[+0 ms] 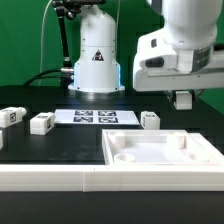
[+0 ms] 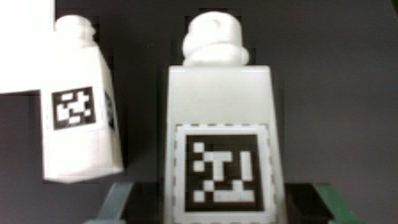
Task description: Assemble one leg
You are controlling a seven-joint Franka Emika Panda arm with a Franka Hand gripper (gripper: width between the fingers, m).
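Leg point(image 2: 222, 120) lies between the fingers point(image 2: 139, 206) of the gripper point(image 1: 183, 98), at three o'clock from the marker board point(image 1: 95, 117). They flank it narrowly and grip it.

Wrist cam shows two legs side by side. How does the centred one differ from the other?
The centred leg runs straight up the picture; the other leg lies slanted to it. The centred leg looks larger, with its tag spanning nearly its full width; the other leg's tag covers only part of its face. Both are white posts with a knob at one end, tags facing the camera.
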